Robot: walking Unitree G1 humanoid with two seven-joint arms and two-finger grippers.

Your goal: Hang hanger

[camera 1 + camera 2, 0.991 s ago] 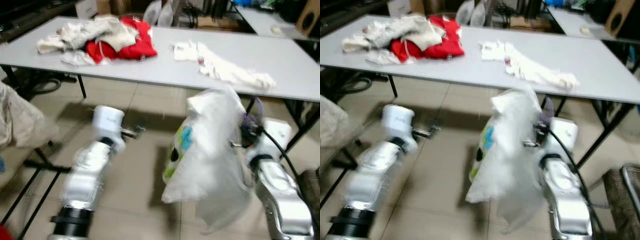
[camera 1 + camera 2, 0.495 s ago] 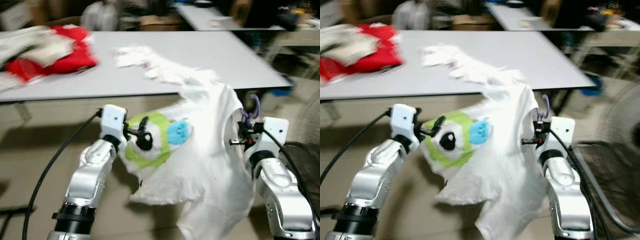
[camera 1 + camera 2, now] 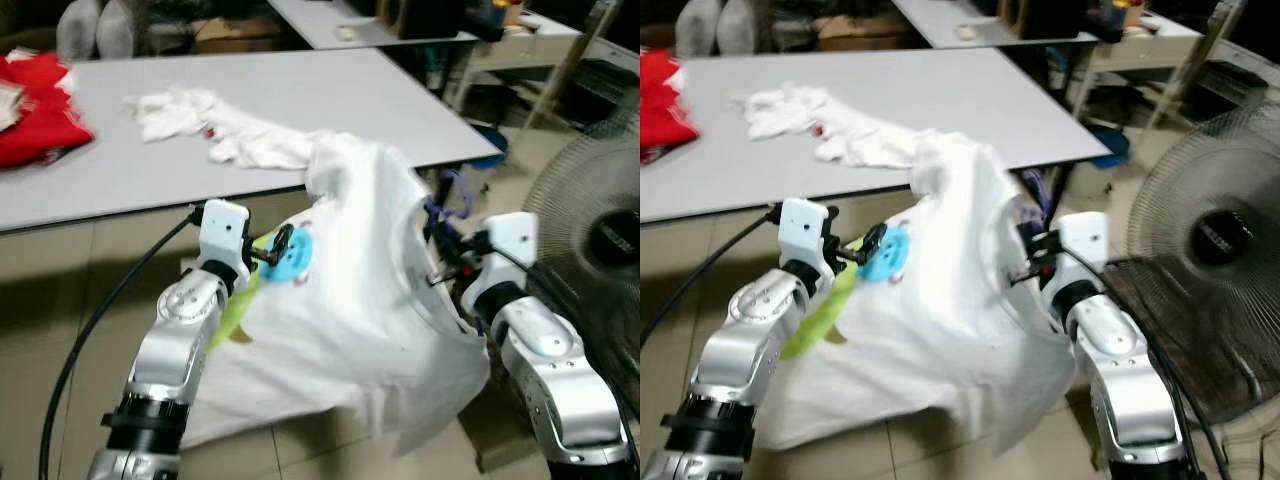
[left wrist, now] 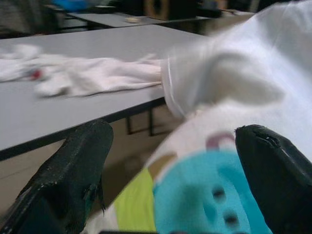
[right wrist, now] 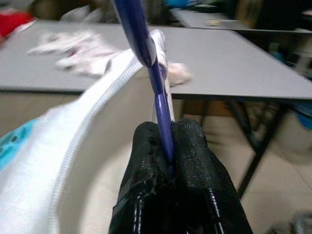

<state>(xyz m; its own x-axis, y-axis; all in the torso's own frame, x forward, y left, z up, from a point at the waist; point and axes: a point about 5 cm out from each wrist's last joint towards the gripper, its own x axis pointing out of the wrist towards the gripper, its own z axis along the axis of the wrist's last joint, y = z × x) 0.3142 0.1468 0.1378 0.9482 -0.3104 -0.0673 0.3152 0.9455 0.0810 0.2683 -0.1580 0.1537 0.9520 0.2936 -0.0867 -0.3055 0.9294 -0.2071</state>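
White shirt (image 3: 370, 300) drapes between my arms on a purple hanger (image 5: 146, 53), in the air beside the table (image 3: 150, 190). My right end effector (image 5: 168, 141) is clenched on the hanger's thin stem; my left end effector (image 4: 165, 161) is spread against the printed front without gripping it. I see no rail to hang it on. That thin stem could twist or slip between my fingers under the shirt's weight. The fan (image 3: 1210, 240) stands near, and loose cloth could snag on it.
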